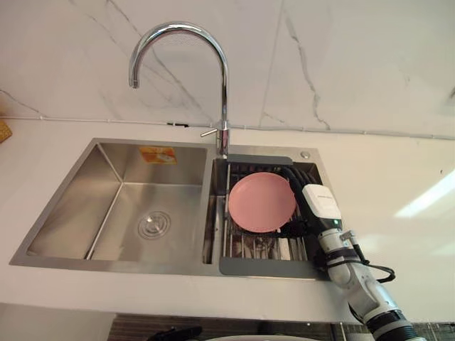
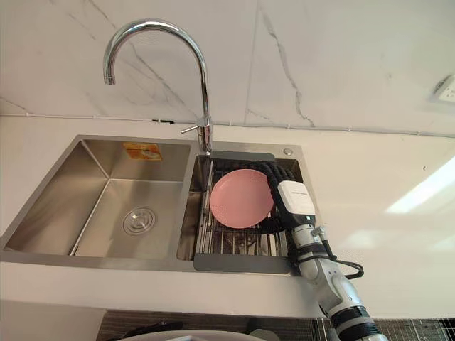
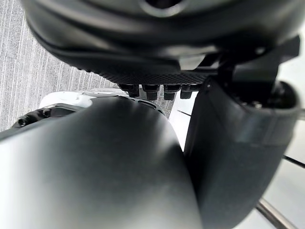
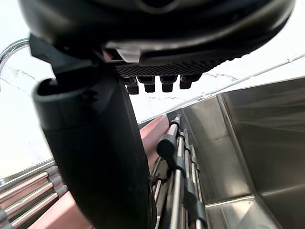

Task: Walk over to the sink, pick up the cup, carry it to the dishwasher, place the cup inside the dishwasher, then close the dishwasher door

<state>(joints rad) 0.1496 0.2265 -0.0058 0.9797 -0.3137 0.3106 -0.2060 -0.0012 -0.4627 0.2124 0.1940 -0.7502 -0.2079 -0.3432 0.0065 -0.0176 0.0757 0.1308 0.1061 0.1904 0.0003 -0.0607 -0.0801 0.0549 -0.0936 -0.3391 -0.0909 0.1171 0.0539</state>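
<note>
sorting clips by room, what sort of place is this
Most likely a kitchen: a two-basin steel sink set in a pale counter, a tall curved faucet behind it, and a dish rack in the right basin holding a pink round dish.

The right arm [image 1: 359, 280] comes up from the low right side and stretches forward, and the right hand [image 1: 323, 207] at its end shows a white cover [image 1: 320, 197] on its back. From its own wrist, this hand's fingers [image 4: 150, 86] point straight out in a row, the thumb [image 4: 95, 143] sticks out beside them, and it holds nothing. The left hand [image 3: 143, 62] hangs low, fingers straight too, with nothing in them.
</note>
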